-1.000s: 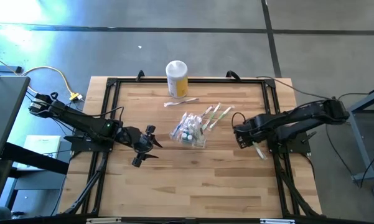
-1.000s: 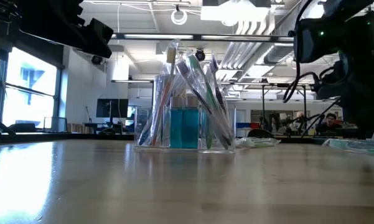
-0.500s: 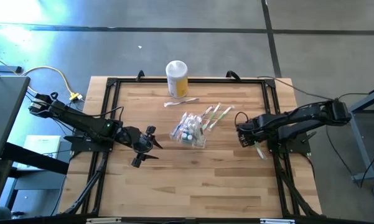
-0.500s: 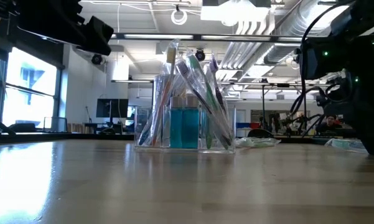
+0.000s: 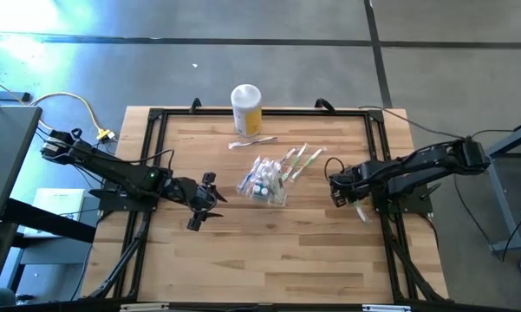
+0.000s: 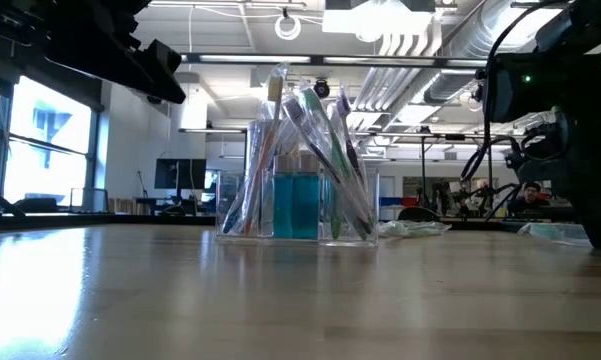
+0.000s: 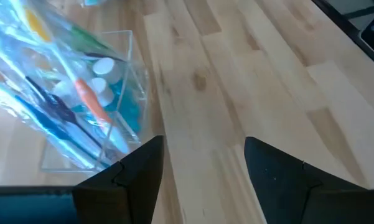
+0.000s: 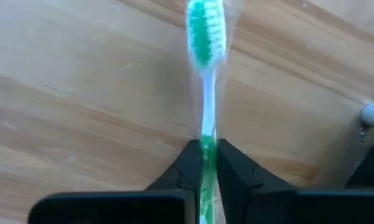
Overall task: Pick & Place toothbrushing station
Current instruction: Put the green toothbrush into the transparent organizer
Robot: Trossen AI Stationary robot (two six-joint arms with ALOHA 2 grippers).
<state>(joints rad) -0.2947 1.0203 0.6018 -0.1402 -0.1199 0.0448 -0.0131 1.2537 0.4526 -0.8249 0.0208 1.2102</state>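
The toothbrushing station point(image 5: 264, 182) is a clear container holding wrapped brushes and blue bottles. It stands on its base mid-table and also shows in the low view point(image 6: 298, 200) and the left wrist view point(image 7: 93, 106). My left gripper point(image 5: 202, 202) hovers open to the left of it, with bare wood between its fingers point(image 7: 202, 146). My right gripper point(image 5: 336, 189) is at the table's right side by the frame rail. It is shut on a green-and-white toothbrush point(image 8: 205, 37) in a clear wrapper. My right gripper pinches the toothbrush's handle point(image 8: 203, 134) between its two fingers. The brush runs straight on from the fingertips, its green-bristled head point(image 8: 205, 31) pointing away from them. The fingers come down nearly straight from above. The brush rests on the wood.
A yellow jar with a white lid point(image 5: 246, 108) stands at the far edge. A wrapped item point(image 5: 251, 141) lies in front of the jar. Several wrapped brushes point(image 5: 299, 160) fan out of the station toward the right. A black frame rail point(image 5: 383, 147) borders the table. Bare wood lies toward the near edge.
My right arm has come down a little toward the table. My left arm has barely moved. The station has stayed where it was.
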